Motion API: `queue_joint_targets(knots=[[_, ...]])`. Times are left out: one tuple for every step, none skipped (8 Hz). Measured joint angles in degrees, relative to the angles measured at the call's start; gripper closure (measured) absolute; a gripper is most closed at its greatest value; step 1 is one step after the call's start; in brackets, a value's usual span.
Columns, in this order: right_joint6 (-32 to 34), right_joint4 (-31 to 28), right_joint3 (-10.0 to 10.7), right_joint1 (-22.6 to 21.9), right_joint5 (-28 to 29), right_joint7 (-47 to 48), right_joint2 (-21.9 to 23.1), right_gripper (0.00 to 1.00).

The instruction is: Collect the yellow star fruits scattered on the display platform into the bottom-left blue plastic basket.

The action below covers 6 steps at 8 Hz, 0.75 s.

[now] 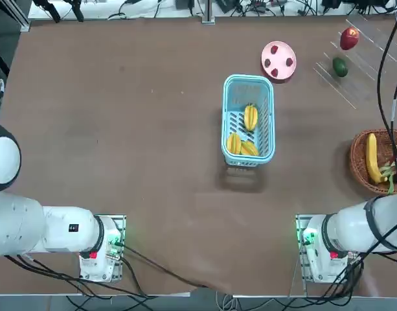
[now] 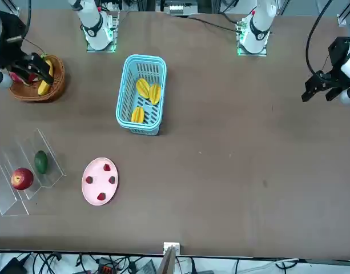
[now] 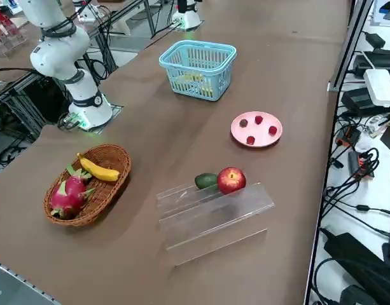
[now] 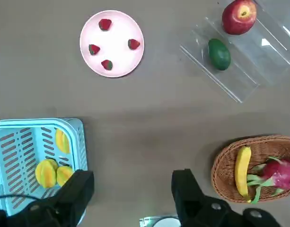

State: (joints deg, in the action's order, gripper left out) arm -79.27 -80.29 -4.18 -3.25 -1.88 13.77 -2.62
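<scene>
Three ridged yellow star fruits [image 1: 245,135] all inside the light blue slotted plastic basket [image 1: 268,123] at table centre. Clear ridged display platform [image 3: 214,216] at 2 o'clock, holding just red apple [image 3: 231,180] and green fruit [image 3: 206,180]. Right tool [image 4: 130,187] wide, empty, parked high: job looks done.

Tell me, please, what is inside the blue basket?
Three yellow star fruits lie inside the blue basket, one apart and two side by side. Nothing else shows inside, though the fruits cover the floor beneath them. The right gripper is open, high above the table.
</scene>
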Motion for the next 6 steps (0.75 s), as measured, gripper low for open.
queue_joint_targets(knots=[[0.0, 0.0, 0.3, -0.1, 0.0, -1.7, 0.0, 0.00], [0.0, 0.0, 0.8, -0.5, 0.0, -3.4, -0.2, 0.00], [0.0, 0.0, 1.6, -1.3, 0.0, -4.0, -0.6, 0.00], [0.0, 0.0, 2.2, -1.8, 0.0, -4.2, -1.0, 0.00], [0.0, 0.0, 2.5, -1.9, 0.0, -4.4, -1.1, 0.00], [0.0, 0.0, 2.7, -1.9, 0.0, -4.6, -1.2, 0.00]])
